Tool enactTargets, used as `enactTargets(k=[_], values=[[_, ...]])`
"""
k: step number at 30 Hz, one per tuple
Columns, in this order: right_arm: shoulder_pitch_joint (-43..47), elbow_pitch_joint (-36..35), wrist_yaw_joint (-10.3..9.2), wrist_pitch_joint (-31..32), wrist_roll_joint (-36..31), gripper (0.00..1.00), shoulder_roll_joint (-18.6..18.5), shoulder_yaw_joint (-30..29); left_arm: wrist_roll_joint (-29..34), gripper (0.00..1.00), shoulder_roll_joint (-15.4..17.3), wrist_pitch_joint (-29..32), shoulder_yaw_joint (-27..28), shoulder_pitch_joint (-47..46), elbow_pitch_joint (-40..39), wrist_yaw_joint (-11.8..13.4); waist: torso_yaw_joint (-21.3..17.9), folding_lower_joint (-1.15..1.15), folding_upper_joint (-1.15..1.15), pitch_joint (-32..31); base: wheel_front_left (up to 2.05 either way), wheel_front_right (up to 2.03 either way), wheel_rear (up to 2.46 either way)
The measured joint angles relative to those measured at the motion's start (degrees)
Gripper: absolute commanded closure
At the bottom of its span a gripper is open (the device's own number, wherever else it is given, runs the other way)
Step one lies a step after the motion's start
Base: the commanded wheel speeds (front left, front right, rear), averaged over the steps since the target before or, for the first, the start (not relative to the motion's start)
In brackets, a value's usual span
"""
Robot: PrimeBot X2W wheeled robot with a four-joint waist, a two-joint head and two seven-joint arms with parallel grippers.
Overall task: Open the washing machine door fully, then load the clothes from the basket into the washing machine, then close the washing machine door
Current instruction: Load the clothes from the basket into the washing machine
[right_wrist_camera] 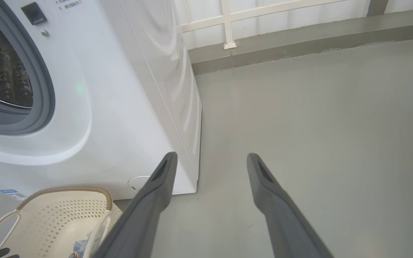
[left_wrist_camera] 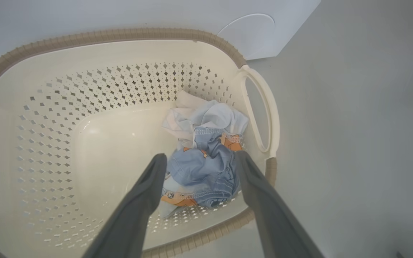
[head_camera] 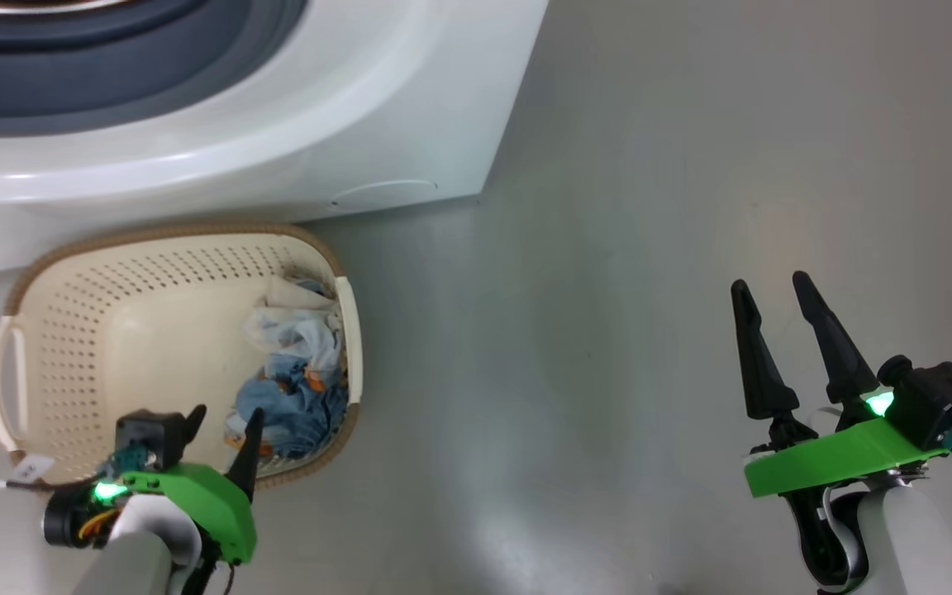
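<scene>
Basket (head_camera: 71, 330) sits on the floor (head_camera: 608, 330), just in front of the washing machine (head_camera: 294, 124). Clothes (head_camera: 298, 388) are bunched at the basket's right end, blue with orange prints plus white cloth. Left claw (head_camera: 228, 411) is spread wide over the pile, fingers either side, nothing gripped; contact unclear. Right claw (head_camera: 771, 283) is spread wide and empty over the floor, well apart from the basket.

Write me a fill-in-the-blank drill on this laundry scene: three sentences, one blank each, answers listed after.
1. The basket stands on the floor right in front of the white ____.
2. The open left gripper is aimed at the ____ lying in the basket.
3. The right gripper holds nothing, and its jaws are ____.

Missing words: washing machine; clothes; open.
</scene>
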Motion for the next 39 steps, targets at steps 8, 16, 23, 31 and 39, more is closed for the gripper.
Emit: enactTargets(k=[8, 16, 23, 31, 39], values=[[-2.2, -0.9, -0.01, 0.0, -0.1, 0.00, 0.3, 0.5, -3.3, 0.00, 2.5, 0.0, -7.9, -7.9, 7.6, 0.0, -1.6, 0.00, 0.00, 4.9, 0.00, 0.00, 0.00], [-4.6, -1.8, 0.00, 0.0, -0.2, 0.00, 0.8, 1.0, -7.1, 0.00, 3.9, 0.0, -16.4, -13.5, 12.0, 0.0, -2.9, 0.00, 0.00, 9.4, 0.00, 0.00, 0.00], [-5.3, -2.1, 0.00, 0.0, -0.2, 0.00, 1.0, 1.6, -11.4, 0.00, 4.9, 0.0, -24.5, -17.5, 13.7, 0.0, -3.8, 0.00, 0.00, 12.7, 0.00, 0.00, 0.00], [-6.2, -2.5, -0.01, 0.0, -0.2, 0.00, 1.1, 1.7, -15.9, 0.00, 5.3, 0.0, -31.7, -20.4, 13.9, 0.0, -4.5, 0.00, 0.00, 14.5, 0.00, 0.00, 0.00], [-6.2, -3.0, -0.01, 0.0, -0.6, 0.00, 1.3, 2.1, -20.6, 0.00, 5.8, 0.0, -36.4, -23.1, 15.8, 0.0, -5.2, 0.00, 0.00, 15.6, 0.00, 0.00, 0.00]])
